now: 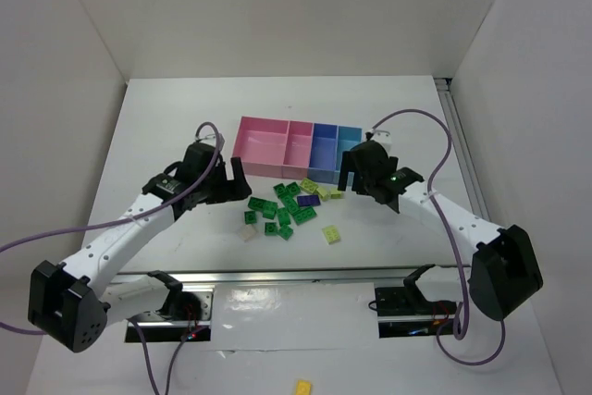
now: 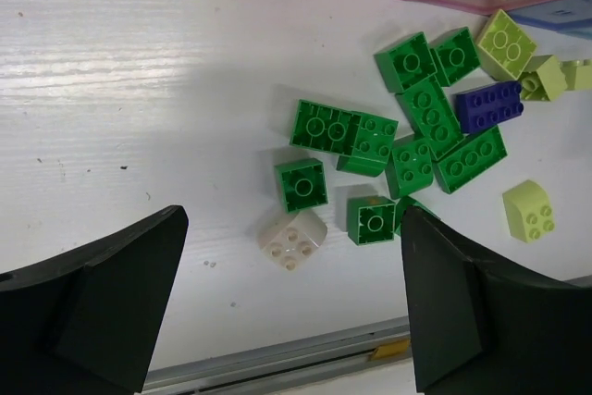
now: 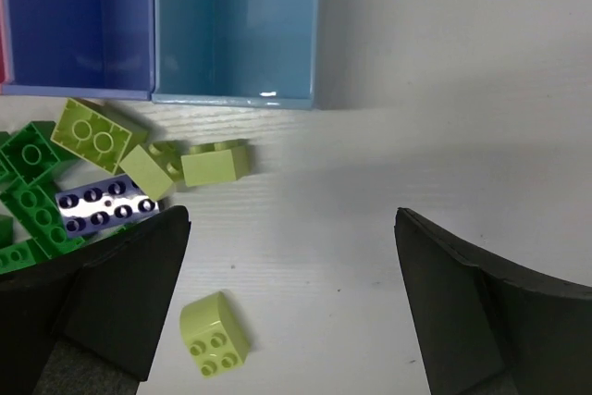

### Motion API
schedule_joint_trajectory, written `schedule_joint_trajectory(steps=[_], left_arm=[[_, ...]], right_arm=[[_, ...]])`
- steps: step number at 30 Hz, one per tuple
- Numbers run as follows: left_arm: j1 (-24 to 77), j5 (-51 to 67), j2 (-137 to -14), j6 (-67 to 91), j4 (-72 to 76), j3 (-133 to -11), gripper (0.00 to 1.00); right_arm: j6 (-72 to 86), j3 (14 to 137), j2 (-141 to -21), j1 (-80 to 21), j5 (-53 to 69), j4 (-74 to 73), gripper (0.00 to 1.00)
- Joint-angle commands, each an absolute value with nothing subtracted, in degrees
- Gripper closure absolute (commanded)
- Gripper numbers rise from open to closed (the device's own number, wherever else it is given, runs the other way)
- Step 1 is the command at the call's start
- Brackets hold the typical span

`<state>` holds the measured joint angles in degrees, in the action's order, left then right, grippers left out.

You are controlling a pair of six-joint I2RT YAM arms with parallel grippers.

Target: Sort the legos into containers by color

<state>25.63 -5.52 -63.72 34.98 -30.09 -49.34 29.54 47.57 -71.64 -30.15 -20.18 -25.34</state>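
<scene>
The legos (image 1: 291,205) lie in a loose pile on the white table, just in front of the containers (image 1: 298,145), a joined row of two pink, one blue and one light blue trays. Most are green (image 2: 321,127), some pale yellow-green (image 3: 215,333), and one is purple (image 2: 490,105). A whitish brick (image 2: 293,238) sits at the pile's near left. My left gripper (image 2: 291,321) hovers open over the pile's left side, holding nothing. My right gripper (image 3: 291,312) hangs open above bare table, right of the pile and before the light blue tray (image 3: 236,25). All trays look empty.
A metal rail (image 1: 296,277) runs along the table's near side between the arm bases. A lone opaque yellow brick (image 1: 302,386) lies below it at the front edge. White walls enclose the table on three sides.
</scene>
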Motion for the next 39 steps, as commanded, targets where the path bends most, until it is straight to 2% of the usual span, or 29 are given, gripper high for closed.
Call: schedule_joint_trajectory(steps=[1,6,11,16,22,27,35,39], left_arm=[[26.8,-7.5,-63.8,35.9,-30.5,-49.5,0.01],[27.4,-16.3,-66.5,40.1,-34.9,-51.4,0.01],[28.5,-16.3,-69.4,41.8,-34.9,-52.0,0.01],[28.5,-12.0,-68.8,41.1,-32.5,-51.4,0.01],[28.5,-5.6,-68.2,38.6,-30.4,-51.3,0.01],[28.5,-2.9,-66.0,37.4,-28.1,-49.1,0.01],[29.0,-2.4,-65.3,37.4,-27.6,-47.9,0.01],[29.0,-1.8,-65.3,37.4,-27.1,-46.7,0.01]], right_arm=[[29.8,45.7,-70.5,-31.6,-22.1,-26.2,0.01],[30.3,43.8,-69.3,-31.6,-20.8,-27.5,0.01],[30.3,41.7,-67.0,-32.3,-18.8,-27.0,0.01],[35.1,40.4,-64.0,-32.9,-17.4,-25.6,0.01],[29.3,37.8,-66.5,-35.3,-5.9,-22.0,0.01],[30.1,36.6,-67.9,-43.9,-8.7,-21.6,0.04],[34.1,37.8,-79.0,-53.8,-14.7,-22.2,0.03],[35.2,39.0,-82.2,-55.6,-17.9,-23.4,0.14]])
